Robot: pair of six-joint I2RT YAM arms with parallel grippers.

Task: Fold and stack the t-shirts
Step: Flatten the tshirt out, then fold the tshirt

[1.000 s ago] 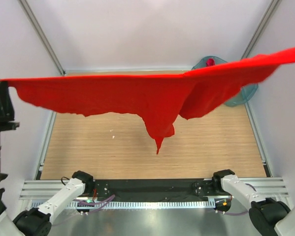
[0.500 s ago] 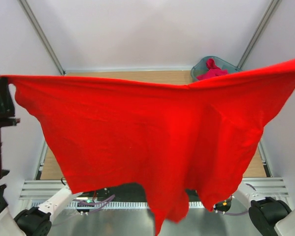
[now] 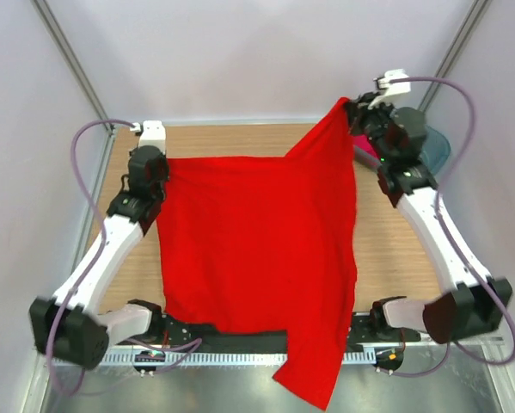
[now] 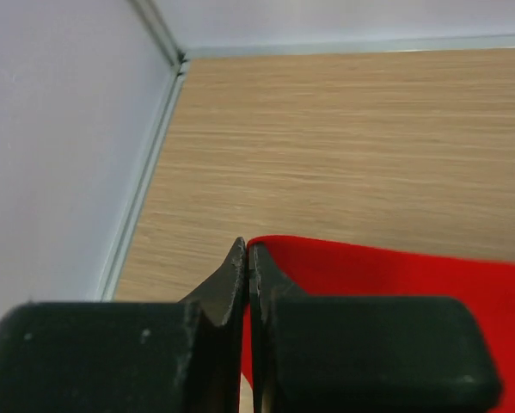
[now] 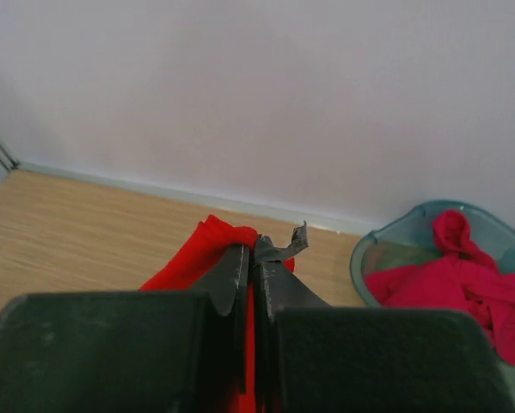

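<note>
Holding the bright red t-shirt (image 3: 257, 249) spread across mid-frame, tail past the lower edge. Reaching up the left side with the left arm (image 3: 111, 245), left gripper (image 4: 247, 251) pinched on the shirt's upper-left corner. Lowering the other corner upper right with the right arm (image 3: 433, 219), right gripper (image 5: 250, 251) clamped on cloth. At far right, tub (image 5: 382, 241) with crimson tee (image 5: 450, 275).

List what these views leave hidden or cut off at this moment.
- Top view: the teal tub sits mostly behind the right arm.
- Right wrist view: the tub and the crimson shirt run off the right edge.
- Left wrist view: the body of the left tool covers the near part of the red shirt.
</note>
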